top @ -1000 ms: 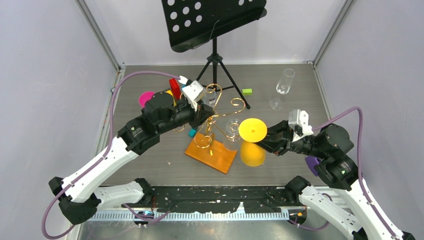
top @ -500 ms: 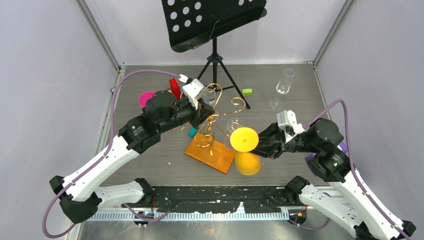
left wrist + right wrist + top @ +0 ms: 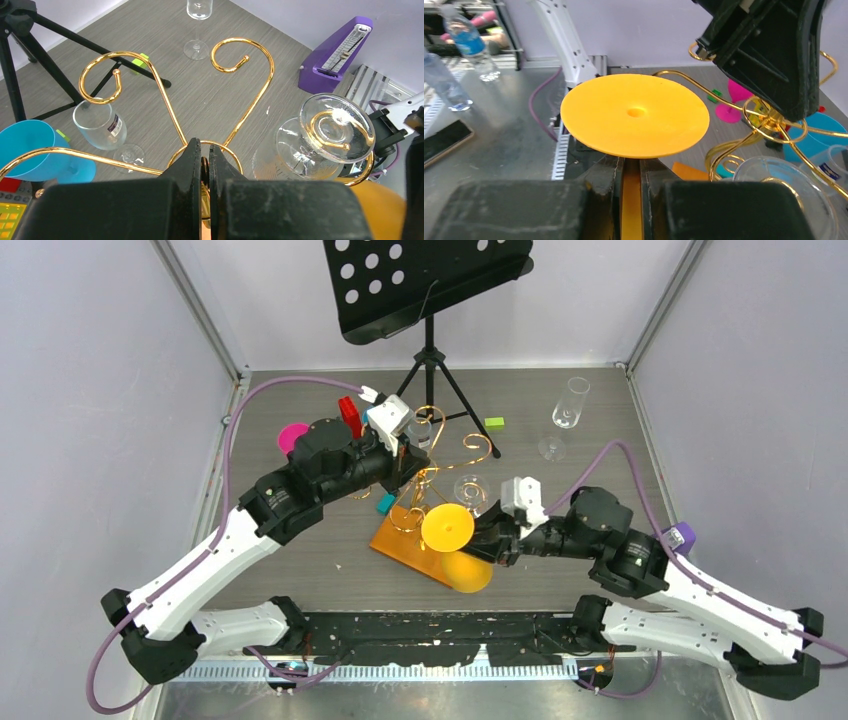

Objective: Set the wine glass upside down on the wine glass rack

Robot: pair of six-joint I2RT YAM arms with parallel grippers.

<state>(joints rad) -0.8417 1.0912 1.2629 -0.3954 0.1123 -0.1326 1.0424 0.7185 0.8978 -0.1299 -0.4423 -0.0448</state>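
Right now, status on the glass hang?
Left gripper shut on rack stem. Right gripper shut on orange wine glass stem, foot up, not yet hung. Clear glass occupies one loop.

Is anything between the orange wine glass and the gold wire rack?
Partly: a clear wine glass hangs upside down on a loop of the gold wire rack, beside the orange wine glass; other loops are empty.

wine glass [image 3: 634, 116]: in the right wrist view, bowl hidden beneath its own foot and the right pincer [image 3: 631, 167]
wine glass rack [image 3: 243, 39]: stem mostly hidden by the left pincer [image 3: 204, 150]
music stand [image 3: 430, 285]: top cut off
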